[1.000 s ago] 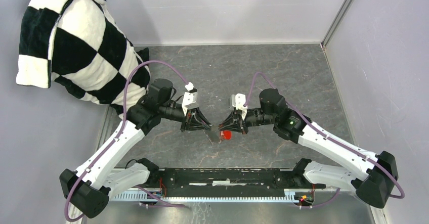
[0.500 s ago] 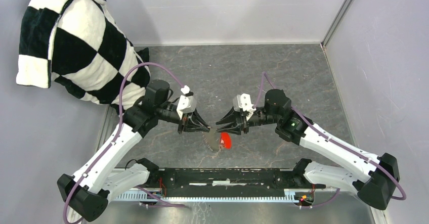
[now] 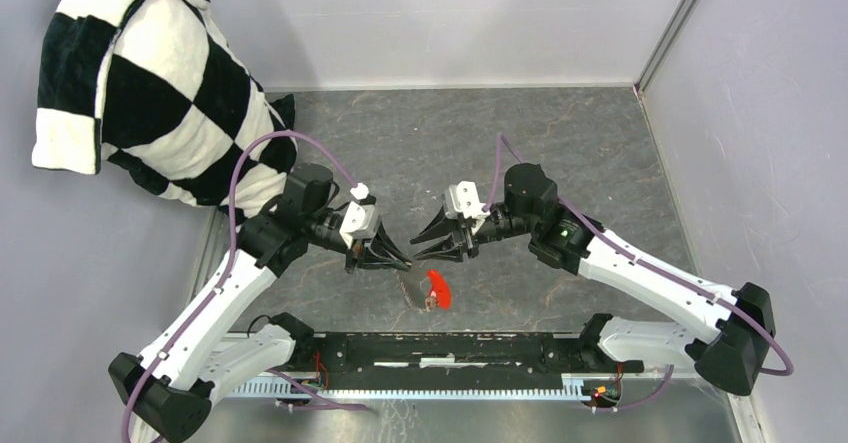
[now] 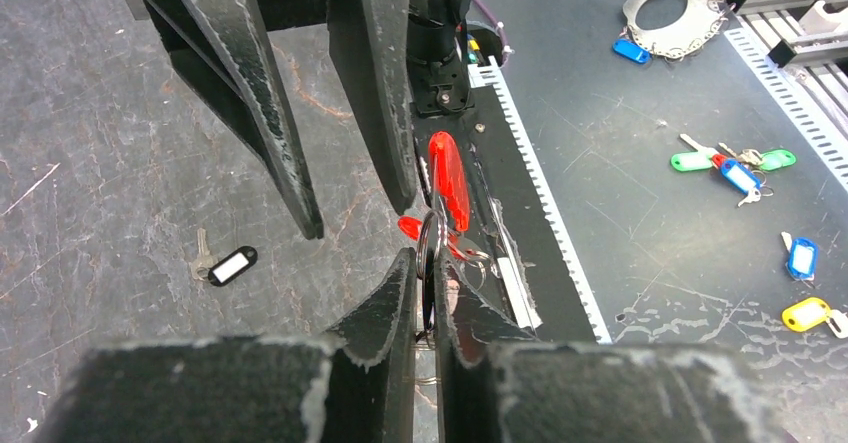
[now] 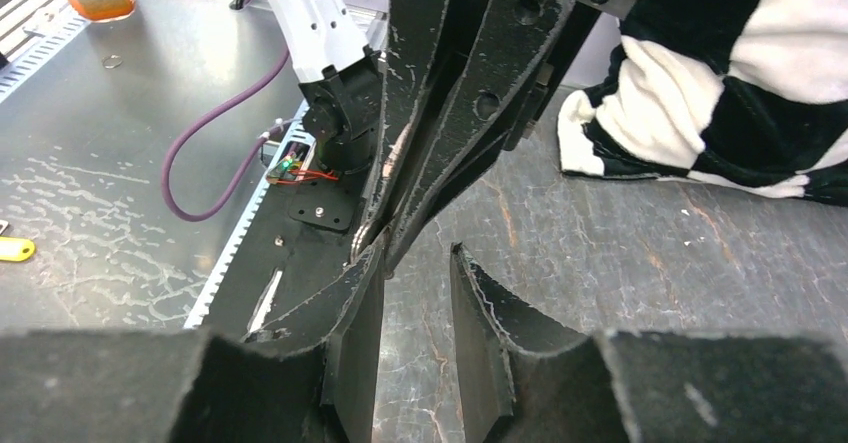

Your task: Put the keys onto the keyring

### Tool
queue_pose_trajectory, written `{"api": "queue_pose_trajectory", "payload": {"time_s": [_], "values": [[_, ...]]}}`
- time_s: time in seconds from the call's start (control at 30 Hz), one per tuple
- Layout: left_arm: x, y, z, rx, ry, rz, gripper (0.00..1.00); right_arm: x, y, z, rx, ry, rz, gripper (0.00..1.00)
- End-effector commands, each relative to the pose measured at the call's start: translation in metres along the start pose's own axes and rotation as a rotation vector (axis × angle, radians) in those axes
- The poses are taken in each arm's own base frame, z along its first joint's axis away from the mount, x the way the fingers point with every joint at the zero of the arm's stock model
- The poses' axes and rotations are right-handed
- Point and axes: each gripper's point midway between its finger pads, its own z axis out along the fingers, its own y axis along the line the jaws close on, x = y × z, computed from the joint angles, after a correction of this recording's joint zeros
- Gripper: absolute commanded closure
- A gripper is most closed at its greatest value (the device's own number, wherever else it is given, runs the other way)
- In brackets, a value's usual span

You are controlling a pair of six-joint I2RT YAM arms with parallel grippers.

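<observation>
Fob [image 4: 448,175], red, dangles nearest from the one keyring [image 4: 428,238], which the left gripper [image 4: 425,268] pinches edge-on in narrow fingers, likely presenting it for threading. Right gripper [image 3: 416,250] hovers just beside, fingers apart, empty. Several keys: red one [image 4: 409,228] at the ring, black one [image 4: 228,265] on the table [image 4: 100,163], others farther off.

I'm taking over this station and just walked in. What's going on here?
Two robot arms are working on getting keys onto a keyring. The left claw is shut on the keyring, with its red fob dangling below. The right claw faces it, open and empty. A black-headed key lies on the table, not yet on the ring.
</observation>
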Motion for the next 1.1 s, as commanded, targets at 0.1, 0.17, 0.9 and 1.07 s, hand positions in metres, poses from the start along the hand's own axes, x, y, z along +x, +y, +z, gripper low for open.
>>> {"api": "queue_pose_trajectory", "payload": {"time_s": [0.1,0.17,0.9,1.07], "values": [[-0.01,-0.005,-0.002,0.016,-0.024,0.093,0.98,-0.009,0.008,0.005,-0.057,0.022,-0.031,0.64],[-0.01,-0.004,-0.002,0.011,-0.021,0.099,0.98,-0.007,0.009,0.005,-0.062,0.03,-0.025,0.63],[-0.003,0.001,-0.004,-0.023,0.002,0.128,0.98,-0.01,0.016,0.018,-0.115,-0.003,0.024,0.68],[-0.002,0.002,-0.004,-0.028,0.007,0.134,0.98,-0.011,0.013,0.023,-0.122,-0.008,0.039,0.89]]}}
